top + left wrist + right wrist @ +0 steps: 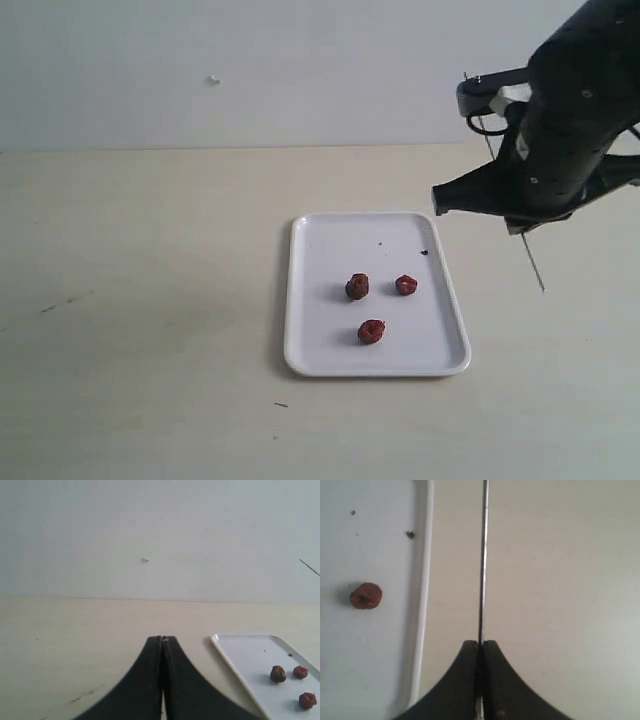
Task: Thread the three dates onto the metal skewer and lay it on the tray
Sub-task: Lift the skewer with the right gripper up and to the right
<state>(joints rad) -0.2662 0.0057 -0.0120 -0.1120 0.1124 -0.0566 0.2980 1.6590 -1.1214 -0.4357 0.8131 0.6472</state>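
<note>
- Exterior: all three dates (357, 286) sit loose on the tray (330, 250), none threaded yet. The right arm (570, 130) hangs just past the tray's right rim. The skewer (533, 265) slants down toward the surface (150, 300), tip off the tray.
- Left wrist: the left pincer (162, 639) is pressed together on nothing, high over the surface and apart from the tray.
- Right wrist: the right pincer (480, 645) is pinching the skewer, and the rod runs alongside the tray rim. How far along the rod it grips is hard to tell from here.
- What could go wrong: it's a thin rod in a narrow pinch, so it could swivel or slide back when pushed into a date. Loose dates on a slick tray will probably skid or roll away unless the left pincer steadies one first.
</note>
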